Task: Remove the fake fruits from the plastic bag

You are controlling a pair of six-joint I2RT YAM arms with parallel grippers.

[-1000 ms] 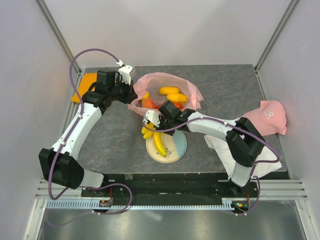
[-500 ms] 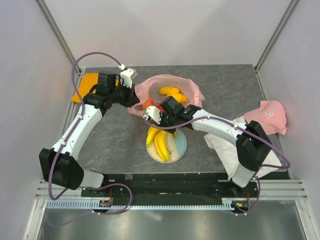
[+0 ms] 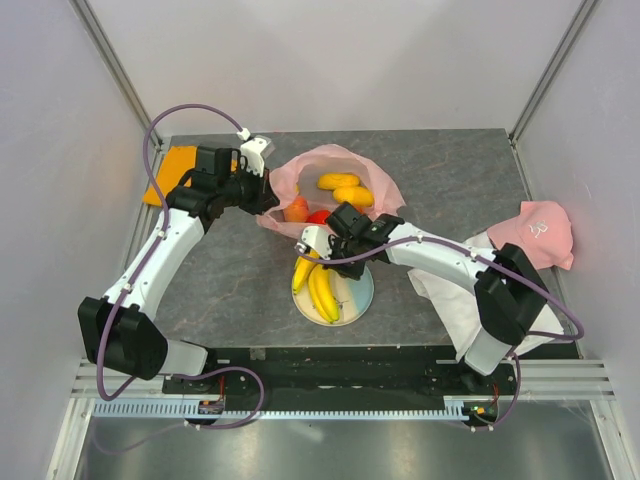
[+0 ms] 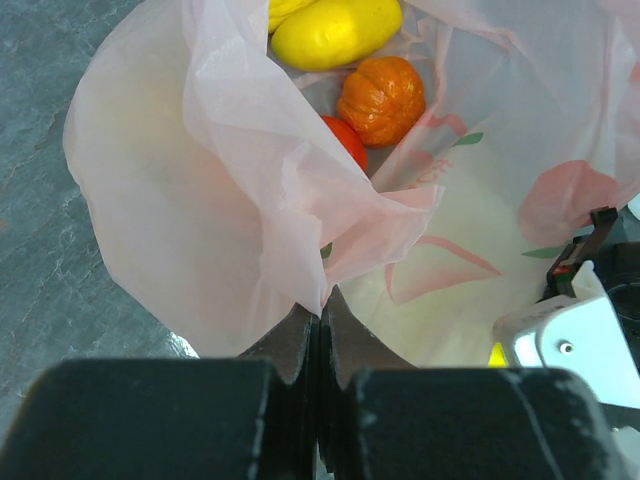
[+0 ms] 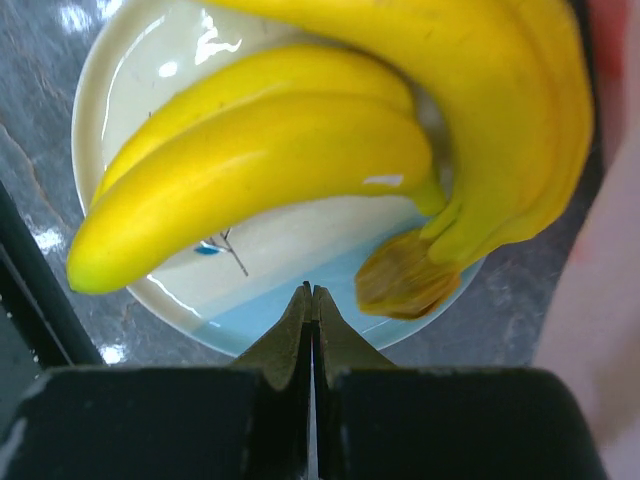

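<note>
One banana bunch (image 3: 318, 290) lies out of the bag on the single cream-and-blue plate (image 3: 366, 297), at the near middle of the table (image 3: 450, 170). Its brown stem end is at the plate's edge in the right wrist view. The one plastic bag (image 3: 378, 178) sits just beyond the plate with its mouth open. Inside it the overhead view shows two yellow pieces (image 3: 345, 188), one peach-coloured piece (image 3: 297, 208) and one red piece (image 3: 320, 216). The left wrist view adds one ridged orange piece (image 4: 381, 100) lying between a yellow and the red (five loose fruits counted in all; more may be hidden under the film). The left gripper (image 4: 319, 318) has its fingers pressed together on a fold of the bag's rim, holding the pink film up at the bag's left side. The right gripper (image 5: 312, 296) is fully closed with nothing between its fingers, its tips over the plate just beside the banana stem; whether they touch the plate cannot be told. One orange cloth (image 3: 170, 160), one pink cap (image 3: 540, 232) and one white cloth (image 3: 445, 300) lie off to the sides.
</note>
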